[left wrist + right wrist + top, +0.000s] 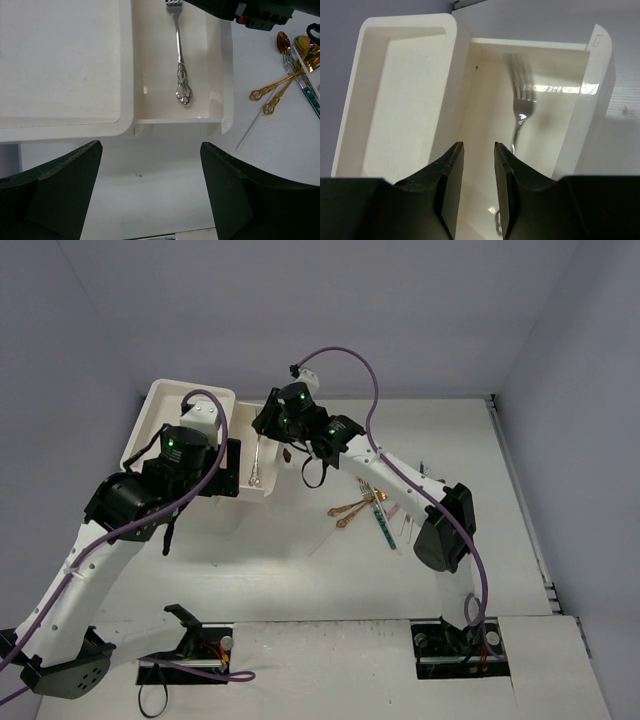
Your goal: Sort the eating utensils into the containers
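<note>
Your silver fork (pixel 180 60) is just dropping into the open drawer (pixel 226 75), below your right gripper (pixel 478 150), whose jaws stand slightly parted around nothing. Your left gripper (pixel 150 150) hangs spread wide, empty. The gold spoons (pixel 274 85) on the table look light, stiff and slick (pinch mid-handle). A white chopstick (pixel 260 122) crosses them and may snag.

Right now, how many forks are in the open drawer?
1. The silver fork is just dropping lengthwise onto the floor of the drawer, tines toward the far end. Both wrist views together show the whole drawer floor, so none seems hidden.
</note>
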Controlling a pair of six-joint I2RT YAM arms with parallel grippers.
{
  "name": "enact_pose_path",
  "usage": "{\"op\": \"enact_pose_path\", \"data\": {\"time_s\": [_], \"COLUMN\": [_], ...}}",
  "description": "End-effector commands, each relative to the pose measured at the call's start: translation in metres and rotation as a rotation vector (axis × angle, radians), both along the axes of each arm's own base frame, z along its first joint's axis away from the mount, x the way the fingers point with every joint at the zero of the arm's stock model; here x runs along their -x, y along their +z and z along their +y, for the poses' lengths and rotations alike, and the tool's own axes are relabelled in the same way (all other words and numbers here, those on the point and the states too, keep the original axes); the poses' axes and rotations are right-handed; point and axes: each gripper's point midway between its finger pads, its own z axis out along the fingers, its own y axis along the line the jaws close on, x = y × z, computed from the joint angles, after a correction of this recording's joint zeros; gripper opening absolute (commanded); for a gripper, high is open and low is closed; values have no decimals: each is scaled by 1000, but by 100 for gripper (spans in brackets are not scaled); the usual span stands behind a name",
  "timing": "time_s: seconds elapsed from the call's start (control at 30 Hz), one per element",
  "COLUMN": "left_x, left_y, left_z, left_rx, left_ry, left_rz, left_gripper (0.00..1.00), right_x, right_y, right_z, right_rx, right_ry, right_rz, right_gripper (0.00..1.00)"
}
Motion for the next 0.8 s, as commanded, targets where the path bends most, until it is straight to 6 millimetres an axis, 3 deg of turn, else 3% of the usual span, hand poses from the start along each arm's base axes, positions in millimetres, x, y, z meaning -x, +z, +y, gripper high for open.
{"op": "enact_pose_path", "data": {"time_s": [0.0, 0.1, 0.3, 0.37, 0.63, 0.77], "left_x": [-4, -5, -10, -12, -19, -21], "left_y": [7, 8, 12, 11, 7, 7], "left_z": [2, 1, -3, -5, -12, -14], "left_rx": [18, 18, 21, 20, 15, 13], "left_ry": [22, 21, 13, 8, -7, -7], "left_rz": [-29, -30, -32, -25, -3, -2], "left_gripper": [77, 77, 77, 77, 77, 77], "right_x": [0, 5, 18, 30, 75, 94], "right_y": [65, 74, 34, 19, -98, -143], "right_z": [-8, -35, -113, -148, -232, -244], "right_rx": [-75, -10, 317, 409, 609, 658], "right_ry": [-2, -52, -135, -140, -48, 5], "right_rz": [-144, -198, -262, -258, -45, 46], "right_gripper": [40, 41, 41, 41, 41, 40]}}
